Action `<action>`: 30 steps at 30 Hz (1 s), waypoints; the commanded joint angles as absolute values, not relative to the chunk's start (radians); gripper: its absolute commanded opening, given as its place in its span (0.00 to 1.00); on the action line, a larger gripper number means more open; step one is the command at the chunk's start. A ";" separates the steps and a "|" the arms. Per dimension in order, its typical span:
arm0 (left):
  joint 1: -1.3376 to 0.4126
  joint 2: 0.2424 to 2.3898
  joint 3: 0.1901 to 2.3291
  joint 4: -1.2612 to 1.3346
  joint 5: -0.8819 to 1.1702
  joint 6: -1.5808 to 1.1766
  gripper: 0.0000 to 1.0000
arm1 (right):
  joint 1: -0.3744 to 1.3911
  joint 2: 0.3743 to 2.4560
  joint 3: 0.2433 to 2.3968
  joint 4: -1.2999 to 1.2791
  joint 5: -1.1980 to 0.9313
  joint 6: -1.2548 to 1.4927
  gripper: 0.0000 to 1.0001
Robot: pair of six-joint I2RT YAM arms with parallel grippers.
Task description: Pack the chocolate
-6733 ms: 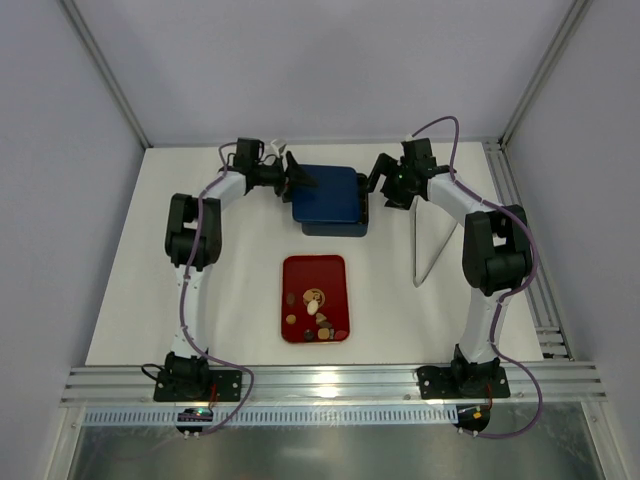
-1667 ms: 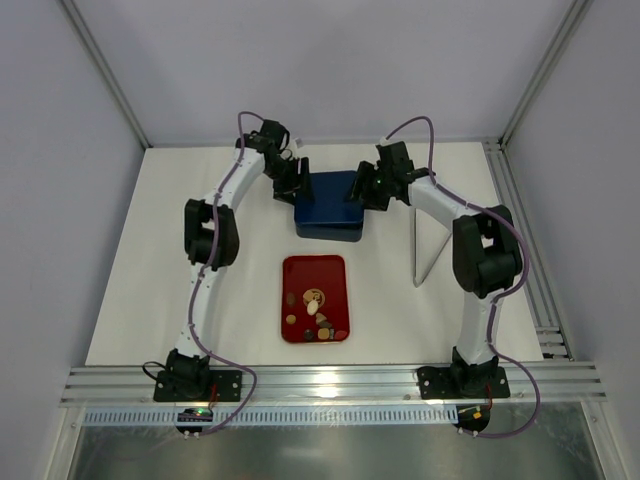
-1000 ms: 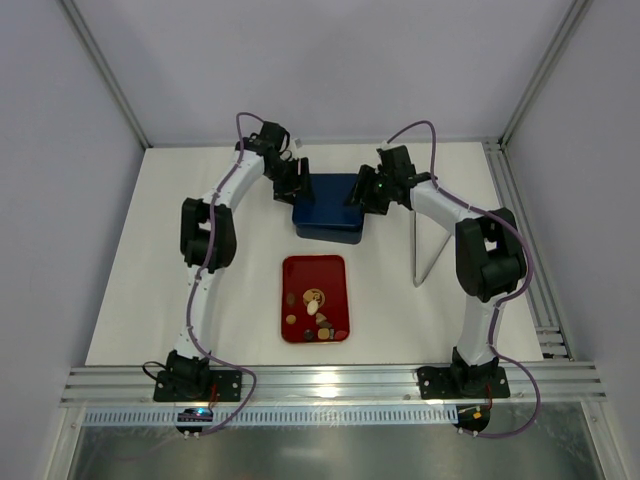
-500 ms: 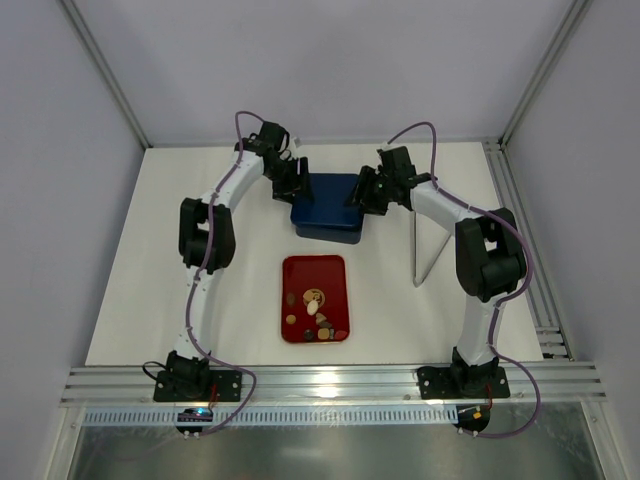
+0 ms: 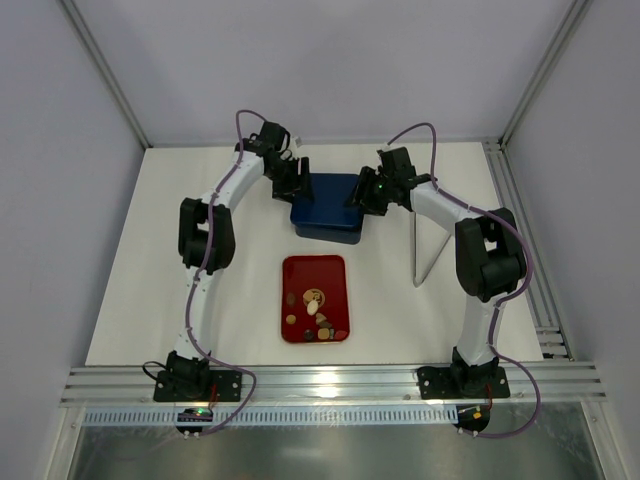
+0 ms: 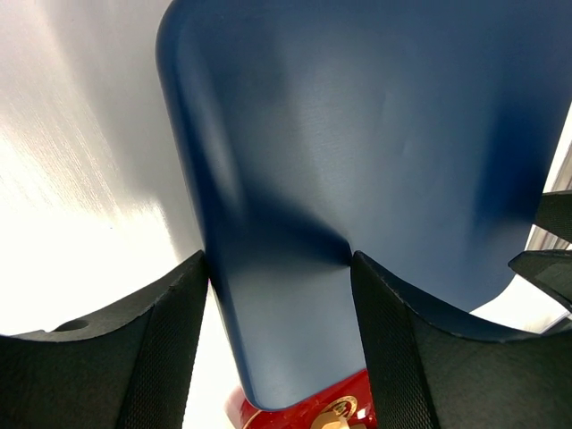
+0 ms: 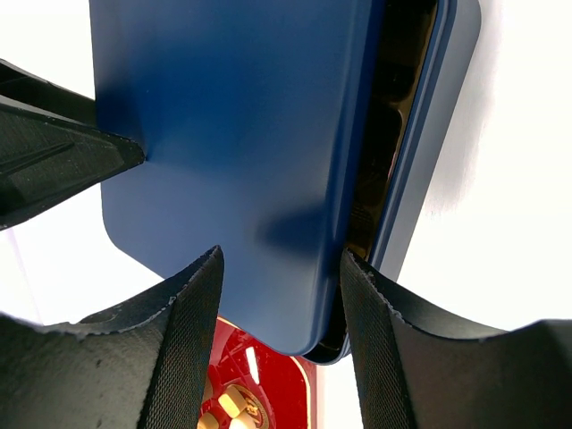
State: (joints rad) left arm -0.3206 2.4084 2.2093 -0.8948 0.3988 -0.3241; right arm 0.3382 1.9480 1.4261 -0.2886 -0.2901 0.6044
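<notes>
The chocolate [image 5: 317, 309] is several small brown, tan and cream pieces lying on the flat red tray [image 5: 300, 270] at mid-table. A piece shows in the left wrist view [image 6: 344, 413] and in the right wrist view [image 7: 228, 399]. The dark blue box [image 5: 327, 210] stands behind the tray. Its lid [image 7: 232, 116] is raised off the base on the right, so a dark gap shows. My left gripper [image 5: 297, 182] straddles the lid's left edge, part open. My right gripper [image 5: 362, 196] grips its right edge, with one finger [image 7: 357, 295] in the gap.
A thin pale bent rod [image 5: 425, 245] lies on the white table to the right of the box. An aluminium rail [image 5: 330, 382] runs along the near edge, and grey walls close in the back and sides.
Since 6.7 s ago the right gripper has closed in from beside the box onto its lid. Over the last second almost nothing has moved; the box sits slightly further left.
</notes>
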 commanded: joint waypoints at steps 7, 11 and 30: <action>-0.336 2.335 2.140 -0.842 0.405 -0.273 0.66 | 0.345 1.939 1.427 -0.219 -0.311 0.618 0.53; -0.334 2.322 2.122 -0.813 0.420 -0.279 0.66 | 0.345 1.925 1.414 -0.203 -0.318 0.618 0.49; -0.353 2.237 2.014 -0.681 0.365 -0.291 0.66 | 0.345 1.830 1.341 -0.149 -0.304 0.606 0.42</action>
State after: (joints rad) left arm -0.3370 2.3024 2.0270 -0.7387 0.3801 -0.3038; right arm 0.3367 1.9106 1.3449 -0.2295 -0.2909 0.6048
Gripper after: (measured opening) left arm 0.663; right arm 0.426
